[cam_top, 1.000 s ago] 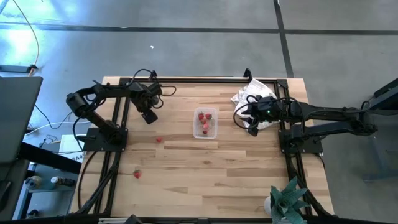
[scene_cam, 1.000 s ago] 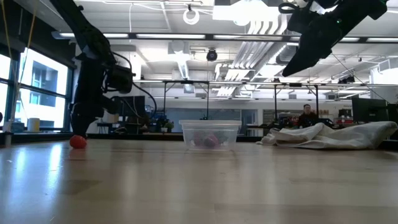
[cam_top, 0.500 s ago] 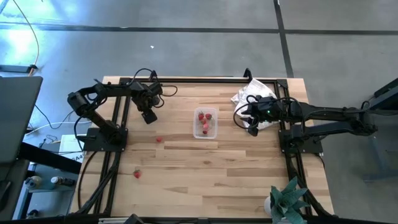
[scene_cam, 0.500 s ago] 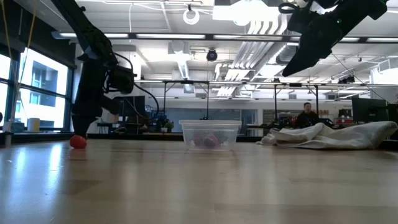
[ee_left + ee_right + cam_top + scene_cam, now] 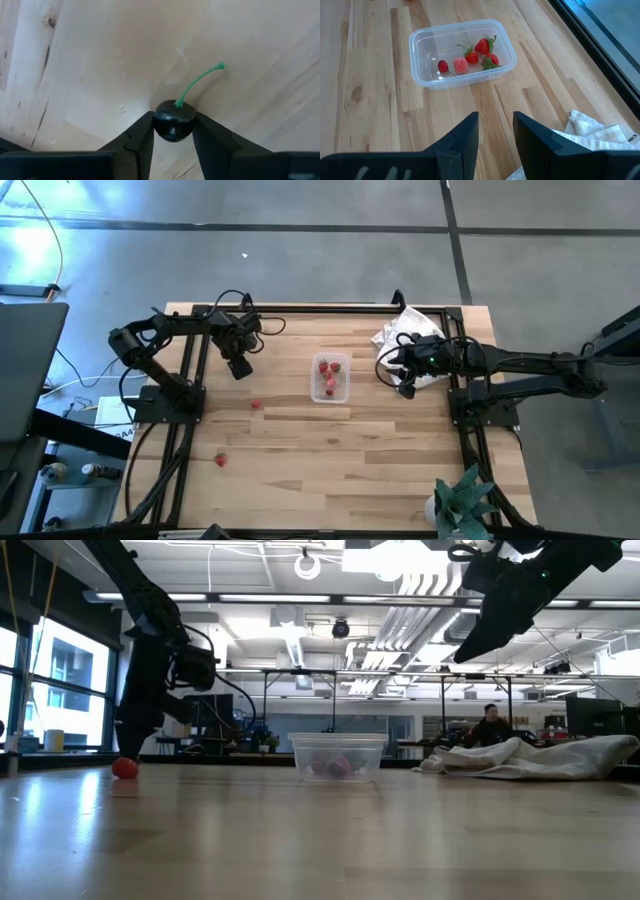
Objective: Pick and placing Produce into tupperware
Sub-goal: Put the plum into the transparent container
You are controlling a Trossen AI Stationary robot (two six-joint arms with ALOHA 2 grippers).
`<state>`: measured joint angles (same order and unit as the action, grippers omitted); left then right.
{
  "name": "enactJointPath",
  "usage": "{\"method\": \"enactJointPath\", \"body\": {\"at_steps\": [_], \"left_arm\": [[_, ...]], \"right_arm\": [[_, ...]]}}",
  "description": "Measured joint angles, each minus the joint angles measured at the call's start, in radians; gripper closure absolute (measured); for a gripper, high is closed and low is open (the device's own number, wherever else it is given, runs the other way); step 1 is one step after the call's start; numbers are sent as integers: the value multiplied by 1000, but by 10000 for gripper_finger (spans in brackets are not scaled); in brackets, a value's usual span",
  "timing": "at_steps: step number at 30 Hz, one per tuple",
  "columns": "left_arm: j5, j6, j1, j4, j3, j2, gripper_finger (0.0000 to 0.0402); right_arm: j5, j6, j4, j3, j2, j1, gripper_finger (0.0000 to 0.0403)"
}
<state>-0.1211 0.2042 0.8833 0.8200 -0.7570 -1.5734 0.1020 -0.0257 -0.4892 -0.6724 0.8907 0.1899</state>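
The table (image 5: 330,440) is pale blond wood in long planks, streaked with tan grain and a few dark knots. Both arms are matte black, and so are the frame rails along the table's edges. The left gripper (image 5: 173,131) has black fingers (image 5: 136,142) around a glossy near-black cherry (image 5: 173,120) with a bright green stem. The tupperware (image 5: 462,53) is clear and colourless, holding red strawberries (image 5: 482,46) with green caps, a paler pink piece (image 5: 460,65) and a deep red one (image 5: 442,66). Two red pieces (image 5: 255,405) lie on the blond wood. The cloth (image 5: 402,330) is white, the plant (image 5: 462,502) at the table's corner bluish green, and the floor (image 5: 300,250) grey with dark lines.
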Motion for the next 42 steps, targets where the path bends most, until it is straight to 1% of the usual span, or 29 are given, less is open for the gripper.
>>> {"method": "enactJointPath", "body": {"at_steps": [5, 12, 15, 21, 24, 29, 33, 37, 42], "left_arm": [[7, 3, 0, -3, -2, 1, 305], [29, 8, 0, -15, -2, 1, 283], [45, 10, 0, -16, -2, 1, 283], [131, 15, -1, -36, -9, 1, 305], [188, 24, 0, -38, -27, -2, 303], [290, 49, -6, -60, -80, -1, 291], [344, 71, -35, -71, -144, -1, 296], [400, 125, -86, -70, -231, -1, 303], [441, 208, -175, -69, -380, 0, 292]], "right_arm": [[0, 0, 0, 0, 0, 0, 291], [0, 0, 0, 0, 0, 0, 291], [0, 0, 0, 0, 0, 0, 291], [0, 0, 0, 0, 0, 0, 291], [0, 0, 0, 0, 0, 0, 291], [0, 0, 0, 0, 0, 0, 291], [0, 0, 0, 0, 0, 0, 291], [0, 0, 0, 0, 0, 0, 291], [0, 0, 0, 0, 0, 0, 291]]}}
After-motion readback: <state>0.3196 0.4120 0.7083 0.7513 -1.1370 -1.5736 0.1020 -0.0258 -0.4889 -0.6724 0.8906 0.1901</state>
